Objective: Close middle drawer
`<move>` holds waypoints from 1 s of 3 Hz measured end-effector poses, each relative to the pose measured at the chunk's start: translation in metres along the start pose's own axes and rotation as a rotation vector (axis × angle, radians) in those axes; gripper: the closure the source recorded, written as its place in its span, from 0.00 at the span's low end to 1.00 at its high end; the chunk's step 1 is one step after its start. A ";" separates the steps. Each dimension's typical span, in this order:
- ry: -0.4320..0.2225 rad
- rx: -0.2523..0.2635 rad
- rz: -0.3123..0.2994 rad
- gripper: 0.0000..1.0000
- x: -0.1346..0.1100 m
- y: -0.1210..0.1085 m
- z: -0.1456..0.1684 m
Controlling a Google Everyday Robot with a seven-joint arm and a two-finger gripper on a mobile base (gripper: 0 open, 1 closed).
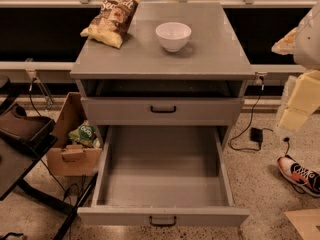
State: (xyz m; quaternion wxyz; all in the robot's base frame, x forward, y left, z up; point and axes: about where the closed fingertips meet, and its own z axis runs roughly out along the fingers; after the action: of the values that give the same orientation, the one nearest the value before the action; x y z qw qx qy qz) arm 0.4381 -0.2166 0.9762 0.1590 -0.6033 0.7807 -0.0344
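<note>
One wide grey middle drawer stands pulled far out of the grey bench, its black handle facing me. The robot's pale tool hangs at the right edge, well apart from it; wide or narrow, I cannot tell.

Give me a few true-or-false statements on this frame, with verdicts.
1. The middle drawer is pulled wide open. True.
2. It holds a white bowl. False: it is empty; the bowl sits on the cabinet top.
3. A chip bag lies on the cabinet top. True.
4. The gripper is on the drawer's handle. False: it is at the right edge, apart from the handle.
</note>
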 end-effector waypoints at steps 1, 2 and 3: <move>-0.006 0.020 -0.010 0.00 -0.003 0.004 -0.003; 0.002 0.056 -0.007 0.00 0.008 0.031 0.012; 0.078 0.177 -0.068 0.03 0.024 0.070 0.030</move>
State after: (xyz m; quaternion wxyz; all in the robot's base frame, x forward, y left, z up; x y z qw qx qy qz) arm 0.3763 -0.2169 0.9255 0.1800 -0.6114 0.7592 -0.1320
